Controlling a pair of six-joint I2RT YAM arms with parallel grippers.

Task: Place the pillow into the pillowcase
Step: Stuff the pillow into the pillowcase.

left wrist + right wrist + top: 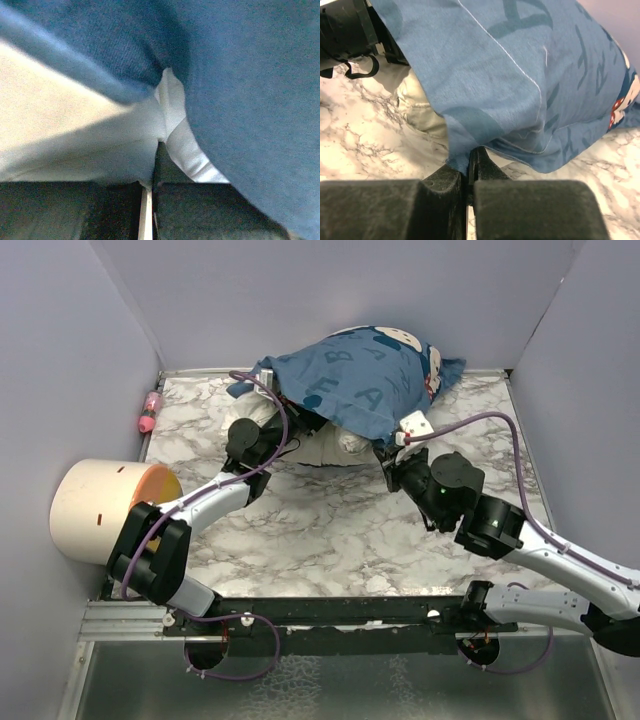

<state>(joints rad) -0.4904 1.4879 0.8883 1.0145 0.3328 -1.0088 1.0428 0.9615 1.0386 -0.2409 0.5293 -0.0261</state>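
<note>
The blue pillowcase (350, 375) with darker blue letters and a mouse face lies bunched at the back of the table, draped over the white pillow (325, 447), which shows only at the near side. My left gripper (290, 428) reaches under the blue cloth. In the left wrist view it (155, 150) is shut on a fold of the pillow (75, 135), with the pillowcase (240, 100) above. My right gripper (392, 458) is shut on the pillowcase's lower hem. The right wrist view shows that gripper (469, 159) pinching the hem of the pillowcase (510, 75), with the pillow (417, 107) behind.
A cream cylinder (100, 510) with an orange inside lies at the table's left edge. A small pink object (150, 412) lies by the left wall. Grey walls close in the back and sides. The marble table (330, 530) shows between the arms.
</note>
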